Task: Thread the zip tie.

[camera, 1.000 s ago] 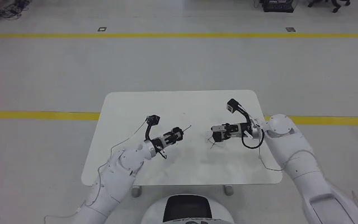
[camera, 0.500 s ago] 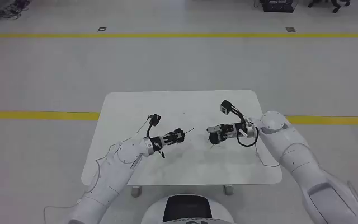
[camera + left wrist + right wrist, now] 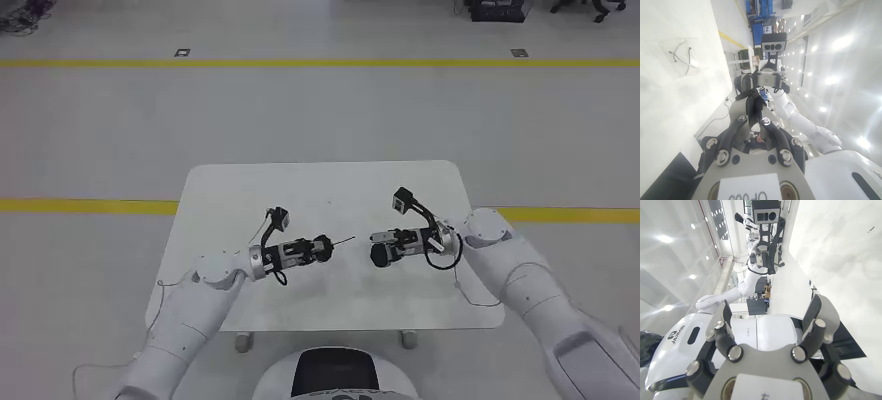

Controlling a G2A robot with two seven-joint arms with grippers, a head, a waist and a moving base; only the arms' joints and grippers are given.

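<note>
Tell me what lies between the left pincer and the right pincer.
Top view: the thin free end of the zip tie juts from the shut left pincer toward the open right pincer, stopping short; beneath is white table.

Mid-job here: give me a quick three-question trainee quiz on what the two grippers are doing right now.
1. True or false: the right gripper is shut on the thin black zip tie.
2. The left gripper is: A open; B shut on the zip tie; C shut on a screwdriver.
3. Fill in: the zip tie's free tip points toward the ____ gripper.
Key: 1 false, it is open; 2 B; 3 right.
</note>
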